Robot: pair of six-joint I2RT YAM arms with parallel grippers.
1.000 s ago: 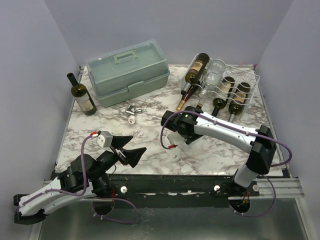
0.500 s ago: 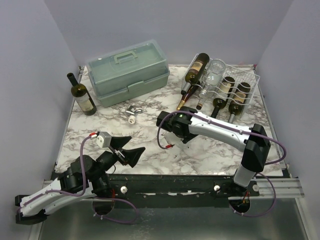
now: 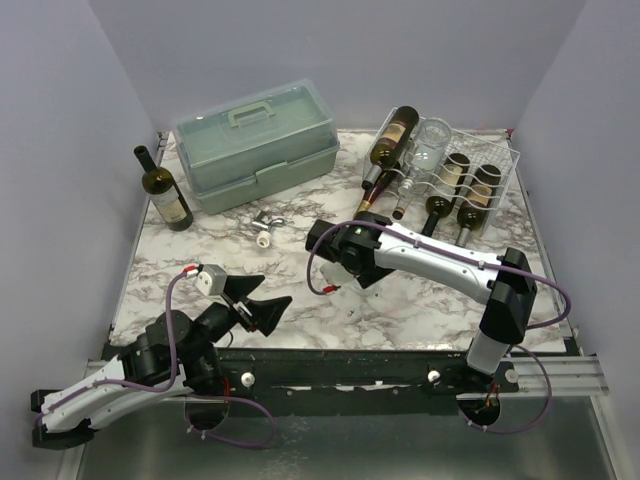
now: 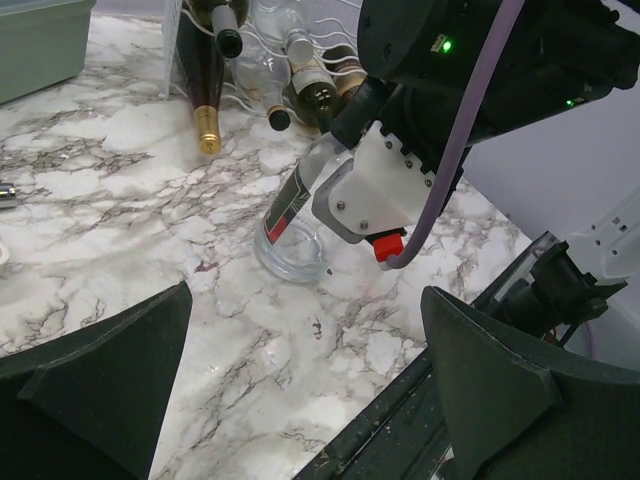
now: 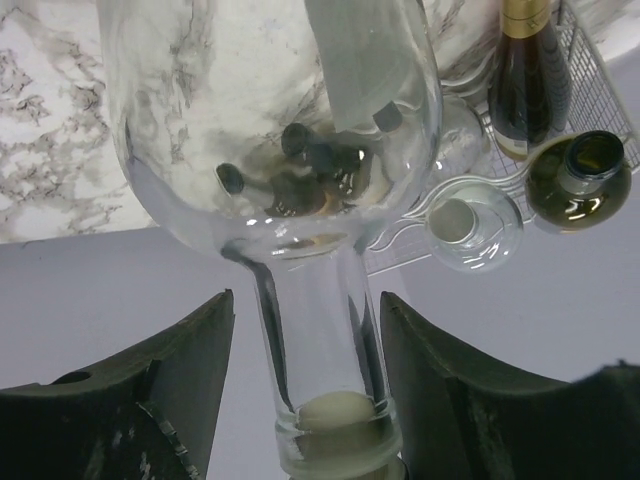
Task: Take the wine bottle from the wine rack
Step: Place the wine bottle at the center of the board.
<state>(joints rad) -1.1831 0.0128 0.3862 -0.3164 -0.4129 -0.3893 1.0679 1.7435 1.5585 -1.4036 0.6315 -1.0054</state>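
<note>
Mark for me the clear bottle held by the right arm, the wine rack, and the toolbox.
clear bottle (image 4: 291,205): left wrist view, on the label on its body.
wine rack (image 3: 507,178): top external view, on its right wire wall.
toolbox (image 3: 262,135): top external view, on its lid.

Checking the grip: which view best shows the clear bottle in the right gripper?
Right wrist: the clear bottle fills the frame, neck inside the right gripper. Left wrist shows its tilted body and base. Top external: the right arm mostly hides it.
</note>
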